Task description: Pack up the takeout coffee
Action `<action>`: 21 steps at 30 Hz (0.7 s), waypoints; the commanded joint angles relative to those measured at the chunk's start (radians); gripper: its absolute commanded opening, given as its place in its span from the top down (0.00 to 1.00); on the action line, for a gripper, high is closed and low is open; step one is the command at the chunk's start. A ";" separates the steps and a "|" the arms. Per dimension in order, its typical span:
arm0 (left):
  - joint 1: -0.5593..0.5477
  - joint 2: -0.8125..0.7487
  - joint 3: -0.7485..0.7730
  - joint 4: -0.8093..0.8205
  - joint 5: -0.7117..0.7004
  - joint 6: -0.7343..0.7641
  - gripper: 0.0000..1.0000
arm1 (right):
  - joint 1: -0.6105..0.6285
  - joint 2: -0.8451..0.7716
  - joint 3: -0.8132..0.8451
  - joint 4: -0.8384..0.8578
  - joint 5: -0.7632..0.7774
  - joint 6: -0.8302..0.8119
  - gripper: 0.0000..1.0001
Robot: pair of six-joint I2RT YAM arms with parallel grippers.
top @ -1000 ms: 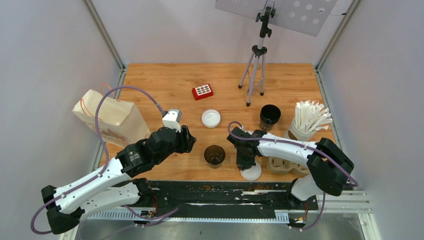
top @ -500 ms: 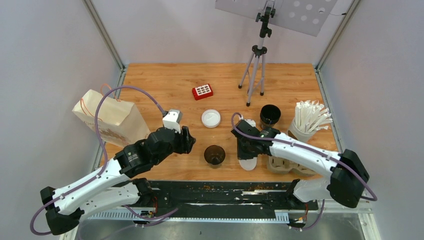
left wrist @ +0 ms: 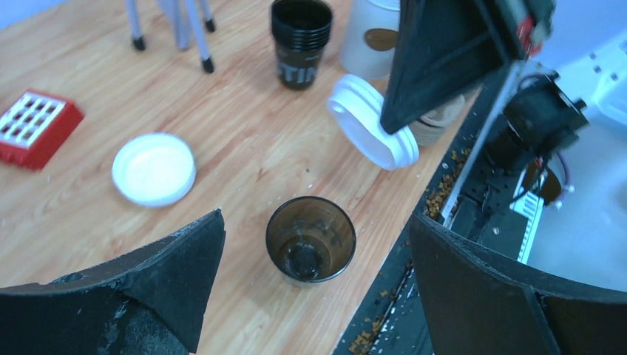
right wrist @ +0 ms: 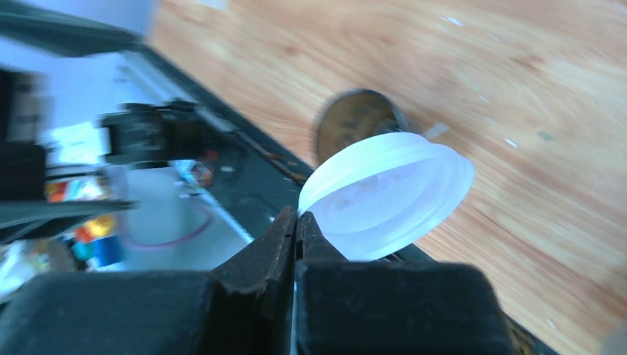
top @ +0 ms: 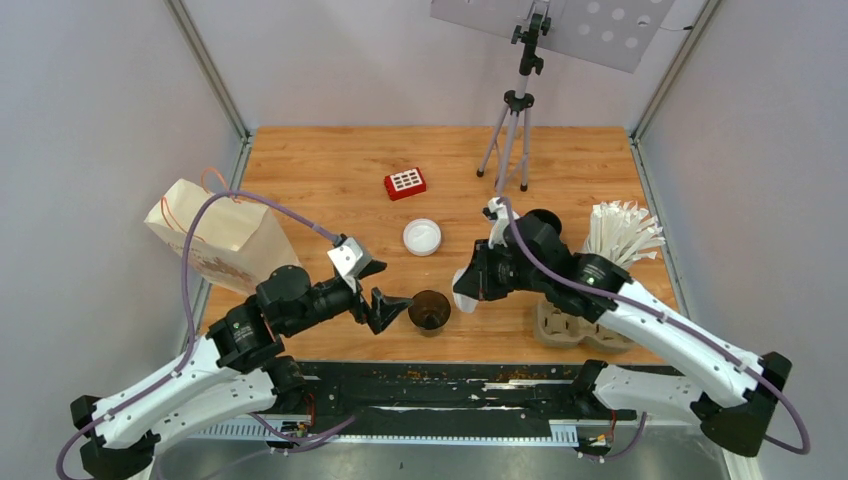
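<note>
The coffee cup (left wrist: 310, 238) stands upright and lidless near the front edge of the table (top: 330, 170). The left gripper (top: 388, 290) hangs well above it and off to its left, jaws spread wide and not touching the cup, prob. ready to take a lid from the right gripper. The right gripper (right wrist: 297, 222) is pinched tight on the rim of a white lid (right wrist: 388, 192), held tilted in the air just to the right of the cup (an edge grip leaves the underside free to drop onto the cup's mouth, I'd guess). A 2nd lid (left wrist: 154, 168) lies flat further back, apart from the rest. The stack of spare cups (left wrist: 299, 41) and the cardboard tray (top: 552, 325) are over on the right. Once capped, the cup likely goes into that tray.
</note>
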 commanded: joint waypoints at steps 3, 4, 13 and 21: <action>0.004 -0.067 -0.093 0.226 0.194 0.255 0.00 | 0.001 -0.178 -0.113 0.482 -0.340 0.053 1.00; 0.004 -0.076 -0.101 0.239 0.199 0.278 0.00 | 0.001 -0.193 -0.130 0.535 -0.367 0.071 1.00; 0.005 -0.065 -0.115 0.322 0.376 0.423 0.00 | 0.001 -0.189 -0.164 0.727 -0.509 0.121 1.00; 0.003 -0.016 -0.114 0.356 0.456 0.440 0.00 | 0.003 -0.137 -0.178 0.823 -0.606 0.155 1.00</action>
